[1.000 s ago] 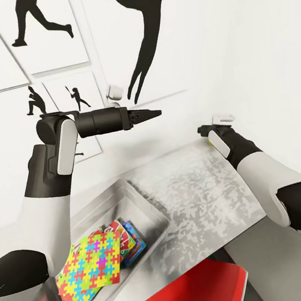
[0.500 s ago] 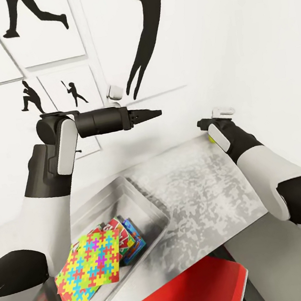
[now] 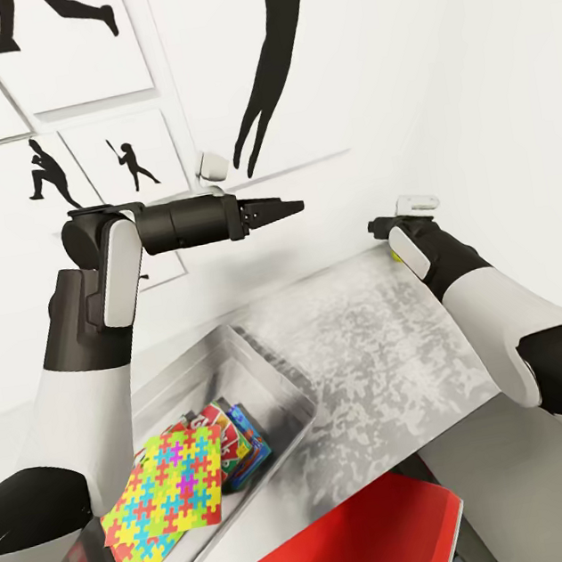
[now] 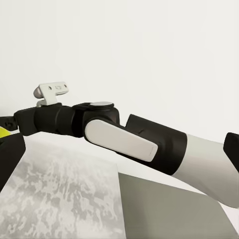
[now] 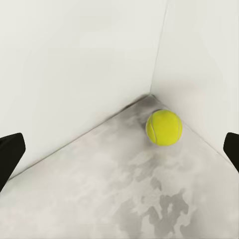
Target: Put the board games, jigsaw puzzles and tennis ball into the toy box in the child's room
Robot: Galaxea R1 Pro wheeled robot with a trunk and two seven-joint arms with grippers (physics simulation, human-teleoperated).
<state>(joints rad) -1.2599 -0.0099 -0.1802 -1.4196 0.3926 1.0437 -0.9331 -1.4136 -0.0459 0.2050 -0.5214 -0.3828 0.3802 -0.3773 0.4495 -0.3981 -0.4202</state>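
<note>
The tennis ball (image 5: 164,127) lies in the far corner of the table (image 3: 372,348), against the two white walls; a yellow sliver of the ball (image 3: 395,257) peeks past my right wrist. My right gripper (image 5: 119,154) is open, with its fingertips (image 5: 10,154) wide apart and a short way back from the ball. The toy box (image 3: 267,369) stands on the table's left part. Inside it a jigsaw puzzle (image 3: 168,491) lies on top of a board game (image 3: 243,440). My left gripper (image 3: 292,206) hangs open and empty high above the box.
A red object (image 3: 365,543) sits below the table's near edge. White walls with black silhouette posters (image 3: 267,67) close off the table's far side and right end. My right forearm (image 4: 129,142) stretches over the table's right part.
The head view has shifted a little, so the posters sit higher. My right gripper has edged slightly toward the corner. The left arm has kept its pose.
</note>
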